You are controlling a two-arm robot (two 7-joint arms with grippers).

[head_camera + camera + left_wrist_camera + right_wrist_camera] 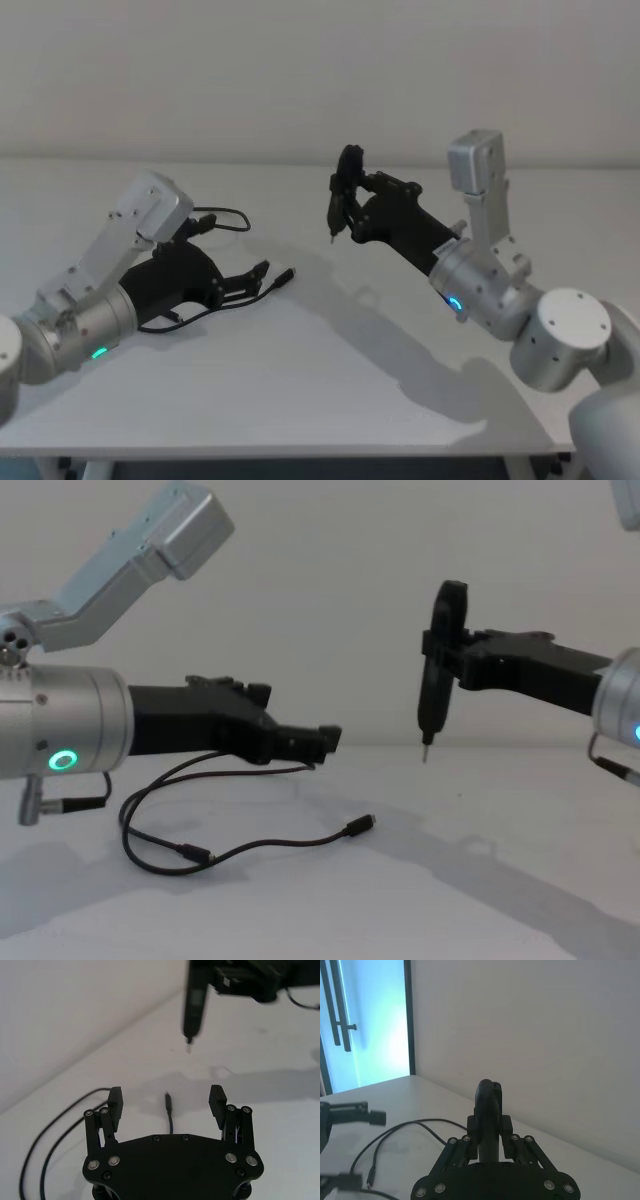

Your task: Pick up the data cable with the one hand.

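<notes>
The left gripper (250, 281), the one with the green ring (64, 759) on its silver wrist, reaches forward low over the white table (330, 380), and its two fingers (115, 1101) stand wide apart with nothing between the pads. In the chest view it hangs a little above the table surface and does not touch the data cable (250, 844), which lies flat under and in front of it. The cable makes a loose loop near the wrist and then runs out to the right, where it ends in a small plug with a metal tip (361, 825). In the left wrist view this end of the cable (170, 1121) lies on the table right in the gap between the open fingers, pointing away from the palm. Another part of the cable curves behind the left arm – it is seen in the head view (232, 213). The right gripper (354, 212), with the blue ring (455, 303), is raised well above the table on the right side, apart from the cable. Its fingers are closed firmly on a black pen-like tool (432, 695) that stands nearly upright, its thin needle tip (424, 752) pointing down.
</notes>
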